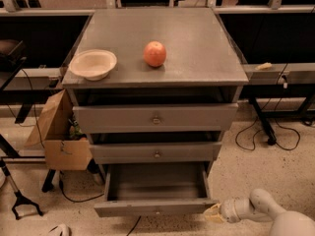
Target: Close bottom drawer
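Pincer [212, 213] (grip state: can't tell) is sitting at bottom drawer [152, 208] R front corner; you're needing a square inward push.

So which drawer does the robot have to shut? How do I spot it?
Find the grey cabinet with an apple and a bowl on top; three drawers stack down its front. The bottom drawer is the lowest, nearest the floor. Only it is pulled far out, showing its inside, with the gripper at its front right corner.

Grey bottom drawer [155, 208]; end effector [213, 213], seemingly cream, beside.
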{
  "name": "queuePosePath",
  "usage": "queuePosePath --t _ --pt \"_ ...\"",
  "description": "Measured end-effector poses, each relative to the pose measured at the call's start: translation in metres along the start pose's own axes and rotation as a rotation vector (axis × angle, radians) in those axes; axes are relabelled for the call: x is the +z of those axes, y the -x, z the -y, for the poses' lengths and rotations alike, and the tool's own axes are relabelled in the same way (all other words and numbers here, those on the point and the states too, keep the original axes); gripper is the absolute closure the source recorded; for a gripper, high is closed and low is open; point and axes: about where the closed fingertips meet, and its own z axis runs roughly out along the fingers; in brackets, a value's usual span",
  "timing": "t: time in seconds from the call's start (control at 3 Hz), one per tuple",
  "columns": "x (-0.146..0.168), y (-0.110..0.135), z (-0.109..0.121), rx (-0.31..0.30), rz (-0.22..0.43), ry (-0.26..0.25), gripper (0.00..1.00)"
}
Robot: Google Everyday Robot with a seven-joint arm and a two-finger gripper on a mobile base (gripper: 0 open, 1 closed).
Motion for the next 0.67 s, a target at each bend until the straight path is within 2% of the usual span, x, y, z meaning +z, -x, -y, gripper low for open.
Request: queuePosePath --t 0.33,0.67 --pt "0.0119 -0.0135 0.0117 0.021 0.013 -0.029 1.00" --pt "0.0174 -0.0114 0.0187 0.021 0.038 -0.062 0.81"
